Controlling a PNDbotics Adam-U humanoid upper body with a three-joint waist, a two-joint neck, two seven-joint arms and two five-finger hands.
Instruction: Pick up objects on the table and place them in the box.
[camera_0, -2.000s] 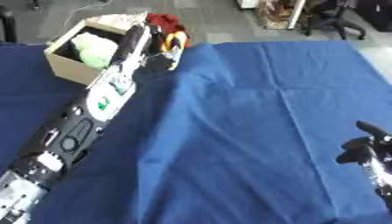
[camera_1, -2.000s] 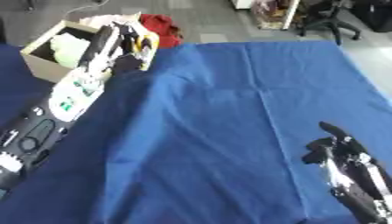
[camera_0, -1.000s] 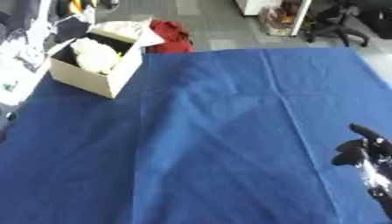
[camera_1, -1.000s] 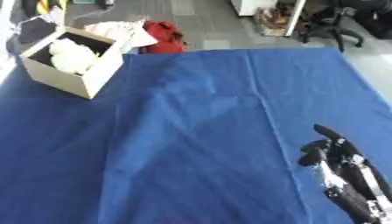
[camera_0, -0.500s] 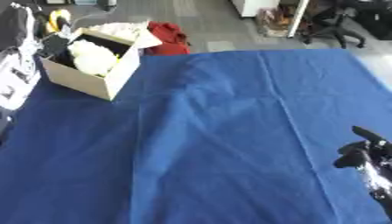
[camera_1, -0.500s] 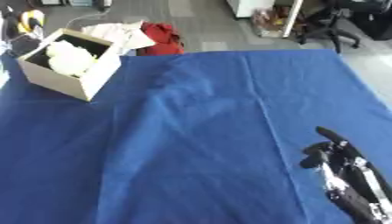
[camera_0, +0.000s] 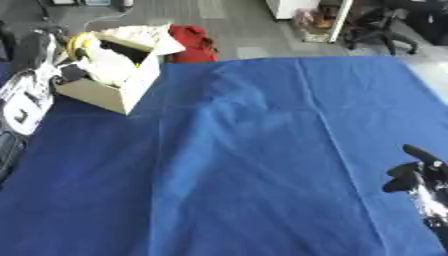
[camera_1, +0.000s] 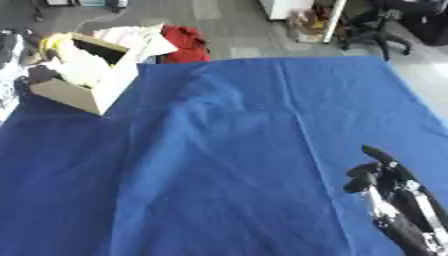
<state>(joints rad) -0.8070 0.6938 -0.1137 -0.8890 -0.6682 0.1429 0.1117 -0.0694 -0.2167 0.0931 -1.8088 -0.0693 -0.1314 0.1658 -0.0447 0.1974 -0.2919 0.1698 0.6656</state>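
The right hand (camera_1: 378, 176) is held fingers-forward, relaxed and holding nothing (left hand's (camera_0: 45, 42) fingers unclear, beside the box (camera_0: 112, 89)).

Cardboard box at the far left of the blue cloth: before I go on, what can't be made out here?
- Cardboard box: its floor is hidden by a pale, crumpled item and a yellow thing, both too blurred to identify.
- Left hand: blurred beside the box in the left eye view, so its fingers cannot be read.
- Right hand: dark fingers and part of its silvery-white body show; the lower right corner cuts off the rest.
- Red object: on the floor beyond the table, too blurred to name.
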